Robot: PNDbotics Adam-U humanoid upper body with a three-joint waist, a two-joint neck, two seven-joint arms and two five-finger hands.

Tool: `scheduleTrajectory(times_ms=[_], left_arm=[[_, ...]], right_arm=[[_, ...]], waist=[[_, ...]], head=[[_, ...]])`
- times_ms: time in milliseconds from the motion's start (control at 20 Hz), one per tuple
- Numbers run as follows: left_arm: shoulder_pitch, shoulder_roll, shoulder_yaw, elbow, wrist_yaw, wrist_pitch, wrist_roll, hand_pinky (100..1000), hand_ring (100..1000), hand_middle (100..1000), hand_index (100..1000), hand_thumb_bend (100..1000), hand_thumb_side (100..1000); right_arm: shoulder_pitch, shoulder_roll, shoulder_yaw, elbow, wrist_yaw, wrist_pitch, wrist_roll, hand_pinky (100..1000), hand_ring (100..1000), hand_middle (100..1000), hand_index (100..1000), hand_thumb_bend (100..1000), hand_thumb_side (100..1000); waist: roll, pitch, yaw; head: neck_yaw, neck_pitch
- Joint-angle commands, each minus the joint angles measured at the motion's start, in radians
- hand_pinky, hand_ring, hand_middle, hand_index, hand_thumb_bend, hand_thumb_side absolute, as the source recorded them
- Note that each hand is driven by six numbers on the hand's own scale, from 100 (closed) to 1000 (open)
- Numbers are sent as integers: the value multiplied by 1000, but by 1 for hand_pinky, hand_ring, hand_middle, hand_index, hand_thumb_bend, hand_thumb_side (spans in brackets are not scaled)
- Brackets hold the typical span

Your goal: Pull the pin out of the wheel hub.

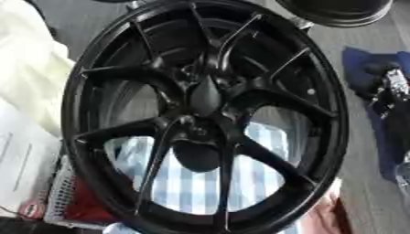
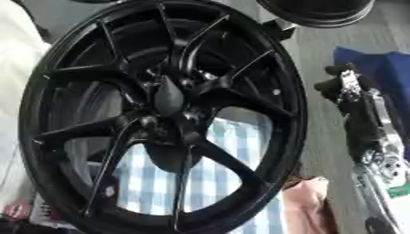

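Note:
A large black wheel hub [image 1: 204, 114] with thin paired spokes stands tilted and fills both views. At its centre sits a dark, tapered piece [image 1: 205, 95]; I cannot tell whether it is the pin. Behind the lower spokes a dark rounded shape [image 1: 196, 155] shows. My right hand [image 2: 342, 87], black with silver joints, hangs beside the rim's right edge, apart from the wheel, with its arm [image 2: 376, 151] running down the right side. The left hand shows in neither view.
A second black round part [image 1: 336, 11] lies at the top right. A blue cloth [image 1: 360, 57] lies behind my right hand. White fabric [image 1: 28, 68] is at left, a blue-white checked cloth [image 1: 192, 183] behind the spokes, a white basket [image 1: 64, 201] at lower left.

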Motion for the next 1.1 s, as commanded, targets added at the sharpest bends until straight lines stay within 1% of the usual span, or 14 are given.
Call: scheduleTrajectory(times_ms=[50, 150, 200, 250, 300, 350, 400, 450, 500, 650, 750, 850, 950, 1100], left_arm=[[45, 52, 41, -23, -3, -4, 32, 638, 552, 516, 669, 100, 460], [96, 49, 55, -36, -17, -6, 42, 640, 561, 521, 692, 100, 497], [121, 48, 63, -41, -27, -7, 52, 666, 610, 577, 742, 100, 594], [146, 43, 71, -44, -37, -7, 62, 694, 658, 631, 786, 100, 662], [173, 39, 79, -50, -45, -9, 70, 741, 744, 731, 849, 223, 806], [200, 34, 88, -57, -51, -12, 77, 753, 766, 747, 853, 256, 896], [226, 30, 98, -65, -56, -15, 85, 754, 777, 762, 852, 246, 963], [251, 27, 110, -73, -55, -16, 95, 755, 782, 777, 851, 231, 985], [274, 26, 123, -83, -50, -19, 107, 754, 781, 778, 851, 227, 985], [343, 18, 165, -121, -21, -30, 148, 746, 771, 773, 842, 152, 950], [380, 3, 197, -160, 6, -50, 176, 726, 742, 738, 809, 100, 916], [390, -22, 226, -204, 36, -69, 206, 691, 692, 682, 775, 100, 856], [377, -62, 251, -251, 66, -86, 236, 670, 661, 648, 751, 100, 822], [368, -132, 254, -313, 113, -59, 283, 665, 659, 648, 751, 100, 820]], right_arm=[[-12, -17, -14, -25, -8, -7, -3, 863, 718, 514, 729, 100, 701], [-14, -16, -16, -25, -11, -11, -3, 863, 718, 514, 729, 100, 697], [-15, -15, -17, -25, -12, -12, -3, 863, 718, 514, 729, 100, 698], [-14, -14, -17, -25, -13, -12, -3, 863, 718, 514, 729, 100, 699], [-14, -12, -17, -25, -14, -12, -3, 863, 718, 514, 729, 100, 699], [-13, -11, -17, -25, -15, -12, -3, 863, 718, 514, 729, 100, 699], [-13, -10, -17, -25, -15, -11, -2, 863, 718, 514, 729, 100, 699], [-12, -9, -16, -25, -16, -11, -2, 863, 718, 514, 729, 100, 699], [-11, -9, -15, -25, -16, -11, -1, 863, 718, 514, 729, 100, 699], [-9, -7, -12, -25, -17, -10, 1, 863, 719, 514, 729, 100, 697], [-11, -6, -10, -25, -20, -10, 3, 862, 719, 514, 729, 100, 695], [-13, -6, -9, -25, -22, -11, 5, 862, 719, 514, 729, 100, 690], [-14, -5, -10, -25, -23, -13, 6, 862, 719, 514, 729, 100, 690], [-17, -10, -12, -25, -24, -17, 5, 863, 719, 515, 729, 100, 678]], waist=[[1, -33, 4], [-3, -34, 4], [-4, -34, 3], [-6, -34, 2], [-7, -35, 0], [-8, -35, -3], [-9, -36, -5], [-10, -37, -8], [-11, -38, -10], [-13, -42, -18], [-13, -45, -22], [-15, -47, -23], [-19, -47, -22], [-25, -45, -17]], head=[[-7, -14], [-5, -17], [-4, -18], [-3, -19], [-1, -20], [1, -22], [4, -22], [7, -21], [9, -21], [17, -17], [25, -17], [28, -16], [27, -14], [30, -17]])
